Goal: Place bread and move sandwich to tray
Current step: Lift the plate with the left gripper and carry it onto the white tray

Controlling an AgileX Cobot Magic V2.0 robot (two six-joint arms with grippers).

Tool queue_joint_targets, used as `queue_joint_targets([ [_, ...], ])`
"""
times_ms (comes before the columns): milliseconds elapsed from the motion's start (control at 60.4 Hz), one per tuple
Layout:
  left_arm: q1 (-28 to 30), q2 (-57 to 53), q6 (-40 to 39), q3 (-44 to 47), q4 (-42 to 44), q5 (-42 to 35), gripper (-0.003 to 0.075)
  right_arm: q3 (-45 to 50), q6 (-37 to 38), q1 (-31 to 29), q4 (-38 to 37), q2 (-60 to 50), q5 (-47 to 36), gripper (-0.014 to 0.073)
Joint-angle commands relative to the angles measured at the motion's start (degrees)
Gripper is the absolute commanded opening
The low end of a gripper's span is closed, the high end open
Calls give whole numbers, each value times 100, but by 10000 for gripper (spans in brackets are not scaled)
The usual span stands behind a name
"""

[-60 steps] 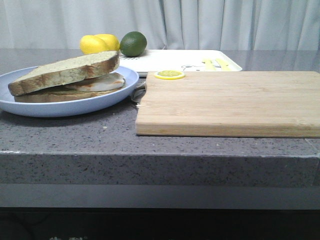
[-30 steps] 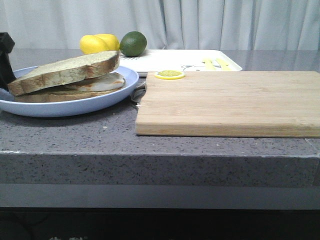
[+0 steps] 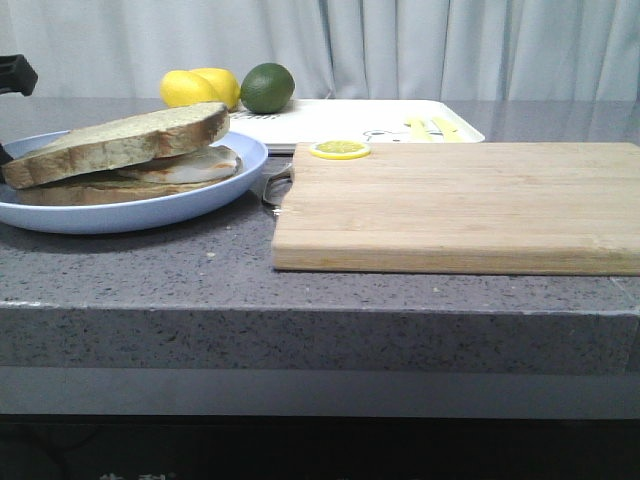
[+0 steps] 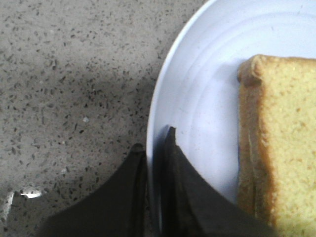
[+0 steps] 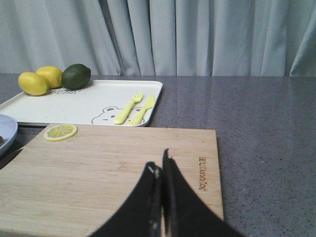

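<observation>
**Plate rim pinched, sandwich sitting on plate**

Board (image 3: 455, 205) is lying nearest the front edge of the worktop (image 3: 150, 270), taking up the middle and right of the front view. Above it the right gripper (image 5: 161, 170) is hanging with its fingers pressed together on nothing, tips over the bare wood. A lemon slice (image 3: 339, 149) is resting on the board's far left corner.

Left of the board, a blue plate (image 3: 130, 210) is sitting on the worktop, its rim close to the board's left edge. The left gripper (image 4: 154, 143) is closing narrowly on the plate's rim, one finger outside over the worktop and the other inside on the plate, near the crust of the bread (image 4: 281, 143). In the front view only a dark part of that arm is showing at the left edge.

The sandwich (image 3: 125, 160) is lying on the plate: the bread on top, tilted, a fried egg (image 3: 195, 165) beneath it and a second slice at the bottom.

Behind the board the white tray (image 3: 350, 120) is lying flat, carrying a small yellow fork (image 5: 128, 107) and knife (image 5: 143, 109). Two lemons (image 3: 198, 88) and a lime (image 3: 267, 88) are sitting farthest back, at the tray's far left corner.
</observation>
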Motion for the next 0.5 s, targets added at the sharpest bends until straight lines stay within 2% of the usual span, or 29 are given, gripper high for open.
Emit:
queue_joint_targets([
  [0,-18,-207,51,-296,-75,0,-20,-155,-15,-34,44,51,-440,-57],
  [215,200,-356,65,-967,-836,557,-20,-155,-15,-34,44,51,-440,-57],
  [480,226,-162,74,-2066,-1195,1140,-20,-155,-15,-34,44,51,-440,-57],
])
